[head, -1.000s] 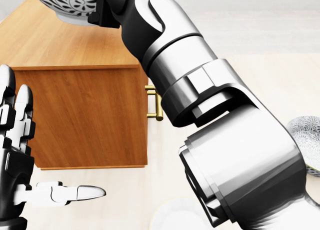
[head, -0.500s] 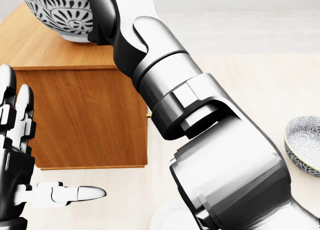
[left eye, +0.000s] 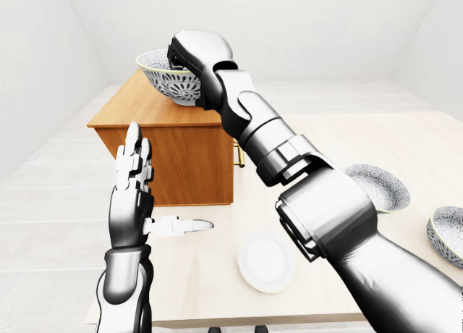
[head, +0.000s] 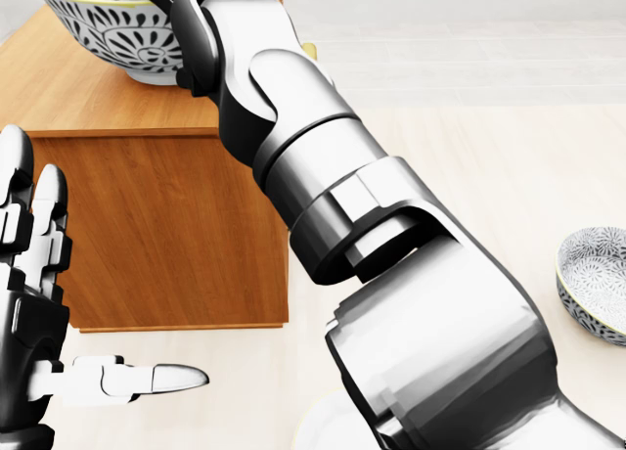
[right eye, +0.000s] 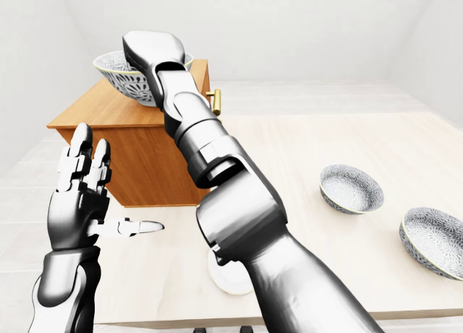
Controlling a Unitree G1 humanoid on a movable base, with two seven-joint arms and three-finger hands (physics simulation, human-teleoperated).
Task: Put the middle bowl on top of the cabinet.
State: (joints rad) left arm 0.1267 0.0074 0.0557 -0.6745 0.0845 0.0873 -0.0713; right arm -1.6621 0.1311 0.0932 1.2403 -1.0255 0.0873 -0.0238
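Fingers of right hand (left eye: 189, 52) hidden at patterned bowl (left eye: 165, 74), grip unclear; left hand (left eye: 134, 175) spread; wooden cabinet (left eye: 173, 156), pale surface (left eye: 325, 141).

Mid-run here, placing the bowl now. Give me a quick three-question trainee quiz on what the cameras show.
1. True or false: the left hand holds a bowl.
2. Which does the right hand have at the cabinet?
A. the white plate
B. a patterned bowl
C. nothing
3. Fill in: in the right-eye view, ___ patterned bowls stand on the table at the right.

Key:
1. False: its fingers are spread, holding nothing.
2. B: the bowl is over the cabinet's top; whether it touches the top cannot be told.
3. Two: a nearer one and a farther one.
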